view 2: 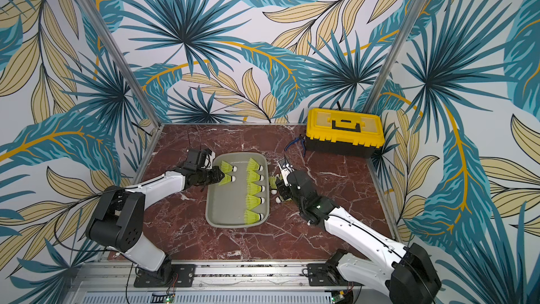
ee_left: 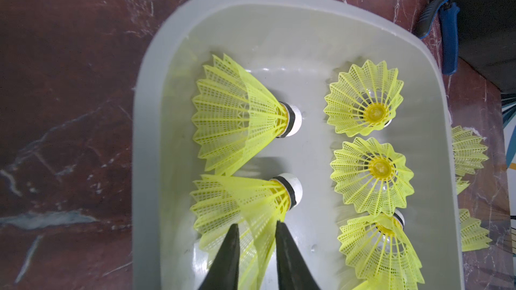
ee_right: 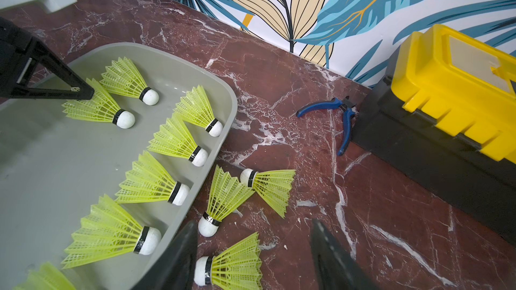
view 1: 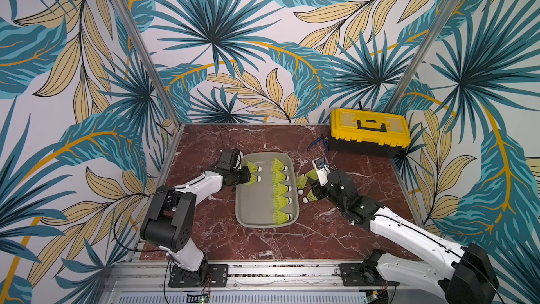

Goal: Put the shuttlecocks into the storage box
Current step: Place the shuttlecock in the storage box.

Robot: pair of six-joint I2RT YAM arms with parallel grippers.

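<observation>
I read no text, brand or number anywhere from my console. In the right wrist view, the dark band on one neon yellow-green plastic shuttlecock (ee_right: 178, 140) in the shallow grey-beige plastic storage box (ee_right: 42, 163) bore pale marks, too small to decipher.

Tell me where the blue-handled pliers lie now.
In the right wrist view the blue-handled metal pliers lie on the red marble tabletop, on the robot's right side, close beside the yellow-lidded black plastic toolbox.

seven shuttlecocks (view 1: 280, 189) in storage box (view 1: 254, 210), three beside
</observation>
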